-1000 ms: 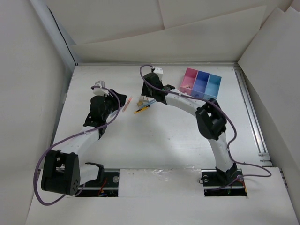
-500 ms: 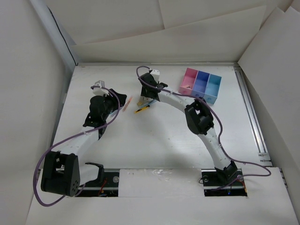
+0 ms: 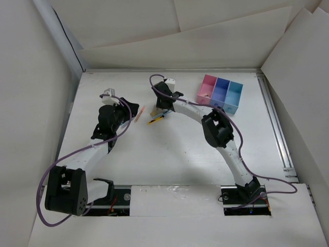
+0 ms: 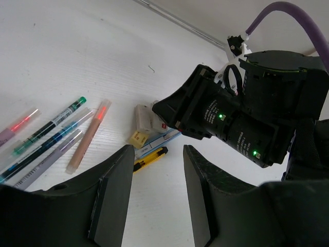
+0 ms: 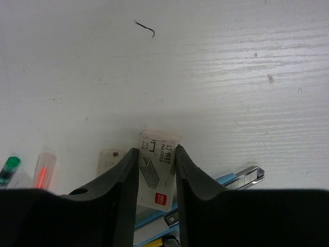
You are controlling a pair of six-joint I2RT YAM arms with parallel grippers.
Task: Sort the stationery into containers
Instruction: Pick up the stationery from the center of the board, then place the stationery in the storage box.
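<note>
My right gripper [image 5: 157,154] is shut on a small white staple box [image 5: 156,177] with a red logo, low over the table. The box also shows in the left wrist view [image 4: 145,117], next to a beige block [image 4: 138,139]. A light-blue cutter [image 5: 241,177] and a yellow cutter [image 4: 150,158] lie under and beside the box. Green [image 4: 51,125], teal [image 4: 54,140] and pinkish [image 4: 88,136] pens lie to its left. My left gripper [image 4: 157,154] is open and empty, hovering near the pile. The pink [image 3: 207,88], dark blue [image 3: 221,91] and light blue [image 3: 234,94] containers stand at the back right.
The right arm's black wrist [image 4: 241,128] fills the space just beyond the left gripper. White walls [image 3: 41,103] enclose the table on the left, back and right. A metal rail [image 3: 275,128] runs along the right edge. A pale flat eraser [image 5: 109,160] lies left of the staple box.
The right arm has shifted a little to the left and settled over the pile, its elbow moving left too. The left arm has not moved.
</note>
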